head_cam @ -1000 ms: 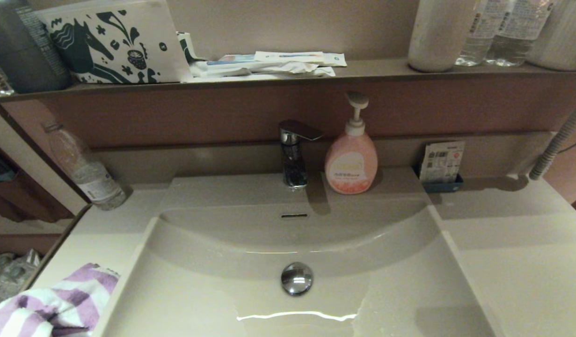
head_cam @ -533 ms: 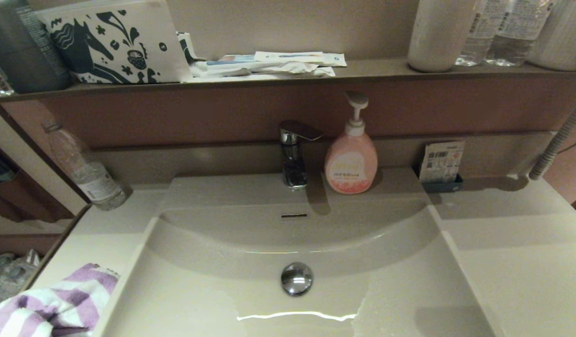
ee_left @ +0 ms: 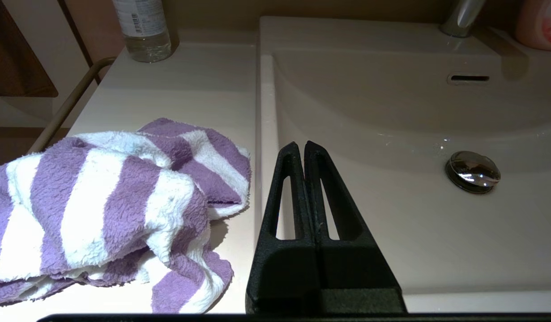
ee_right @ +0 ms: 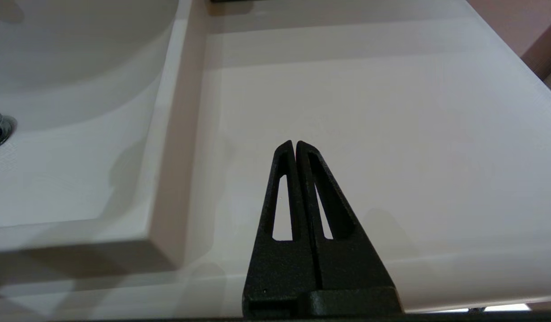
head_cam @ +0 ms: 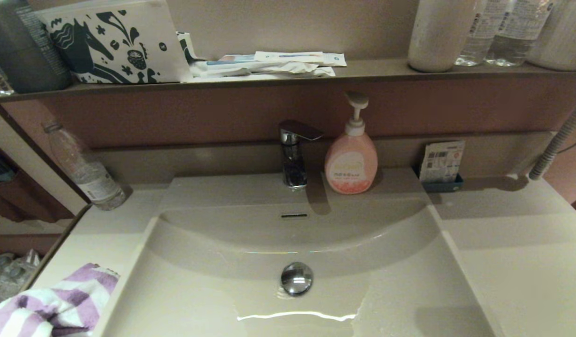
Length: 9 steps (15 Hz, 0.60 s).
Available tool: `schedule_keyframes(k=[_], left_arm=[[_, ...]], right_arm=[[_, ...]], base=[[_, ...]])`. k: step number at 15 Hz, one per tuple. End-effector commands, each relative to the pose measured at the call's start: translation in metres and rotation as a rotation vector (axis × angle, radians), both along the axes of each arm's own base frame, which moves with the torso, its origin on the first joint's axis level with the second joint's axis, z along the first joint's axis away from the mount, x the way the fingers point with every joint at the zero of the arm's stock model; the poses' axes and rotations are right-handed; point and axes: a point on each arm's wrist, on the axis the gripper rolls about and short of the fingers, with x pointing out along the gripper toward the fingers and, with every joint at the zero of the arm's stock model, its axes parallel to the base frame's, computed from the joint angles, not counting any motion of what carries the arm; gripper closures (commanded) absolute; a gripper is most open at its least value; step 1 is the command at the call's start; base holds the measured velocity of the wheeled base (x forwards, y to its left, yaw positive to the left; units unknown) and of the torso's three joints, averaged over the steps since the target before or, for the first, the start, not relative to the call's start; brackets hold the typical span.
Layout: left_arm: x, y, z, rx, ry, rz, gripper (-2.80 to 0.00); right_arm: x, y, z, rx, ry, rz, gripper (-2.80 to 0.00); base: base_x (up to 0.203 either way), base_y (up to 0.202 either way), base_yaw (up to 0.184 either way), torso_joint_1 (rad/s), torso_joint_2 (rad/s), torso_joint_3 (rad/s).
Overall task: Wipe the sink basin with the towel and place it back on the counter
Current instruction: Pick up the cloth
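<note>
The purple and white striped towel (head_cam: 54,304) (ee_left: 114,205) lies crumpled on the counter (head_cam: 100,238), left of the sink basin (head_cam: 390,290). The basin is cream-white, with a chrome drain plug (head_cam: 296,278) and a slot overflow (head_cam: 294,216). My left gripper (ee_left: 301,147) is shut and empty, over the basin's left rim, just right of the towel and apart from it. Shut and empty too, my right gripper (ee_right: 295,145) hovers above the bare counter (ee_right: 369,112) right of the basin. Neither gripper shows in the head view.
A chrome faucet (head_cam: 293,154) and a pink soap pump bottle (head_cam: 351,159) stand behind the basin. A clear bottle (head_cam: 89,175) leans at the back left corner, a small packet holder (head_cam: 441,166) at back right. A brown ledge (head_cam: 362,69) above carries a horse-print pouch (head_cam: 114,42), packets and bottles.
</note>
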Motion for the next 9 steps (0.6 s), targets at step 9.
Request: schedule_keyframes(k=[9], left_arm=[[0.0, 0.0, 0.0, 0.004, 0.001, 0.0, 0.0]], right_arm=[[0.0001, 0.0, 0.0001, 0.001, 0.0, -0.001, 0.0]], base=[[0.0, 0.0, 0.0, 0.0, 0.0, 0.0]])
